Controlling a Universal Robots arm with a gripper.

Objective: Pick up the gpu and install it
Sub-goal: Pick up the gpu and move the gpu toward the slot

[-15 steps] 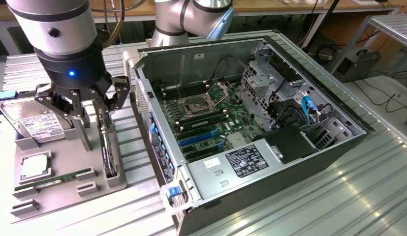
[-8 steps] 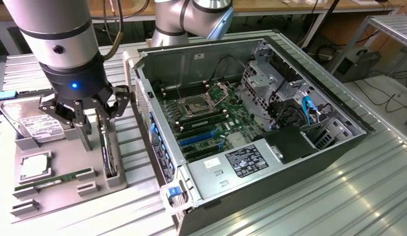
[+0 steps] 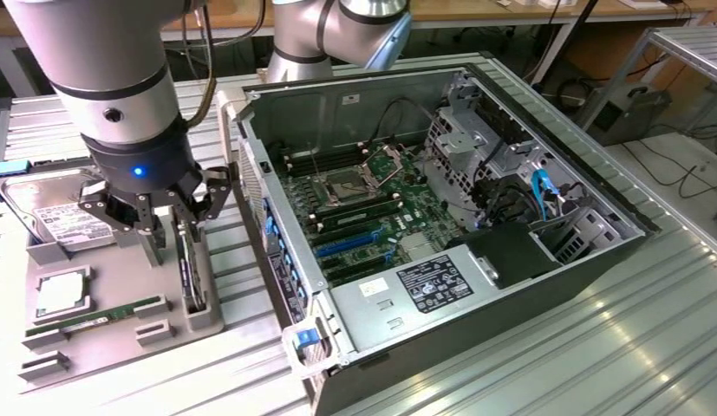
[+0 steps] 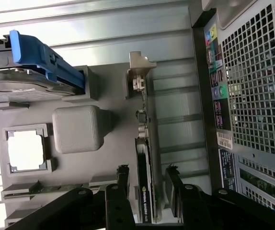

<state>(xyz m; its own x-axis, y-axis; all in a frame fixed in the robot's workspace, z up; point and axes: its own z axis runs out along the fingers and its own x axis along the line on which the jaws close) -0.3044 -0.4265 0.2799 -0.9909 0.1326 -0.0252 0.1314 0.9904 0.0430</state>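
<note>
On the exterior view's left, a grey tray (image 3: 115, 286) bears a hard drive (image 3: 60, 217) at its eleven o'clock and a RAM stick (image 3: 98, 316) near six. The gpu (image 3: 194, 276) stands on edge in a slot along the tray's three o'clock side. The gripper (image 3: 171, 247) hangs over it, jaws apart, one of its fingers (image 4: 123, 175) on either side, not clamped. An open computer case (image 3: 451, 364) lies at three o'clock of the tray

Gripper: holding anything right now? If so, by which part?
Nothing is held. The gripper is open, its fingers either side of the gpu standing on edge in the grey tray, with gaps to both faces.
</note>
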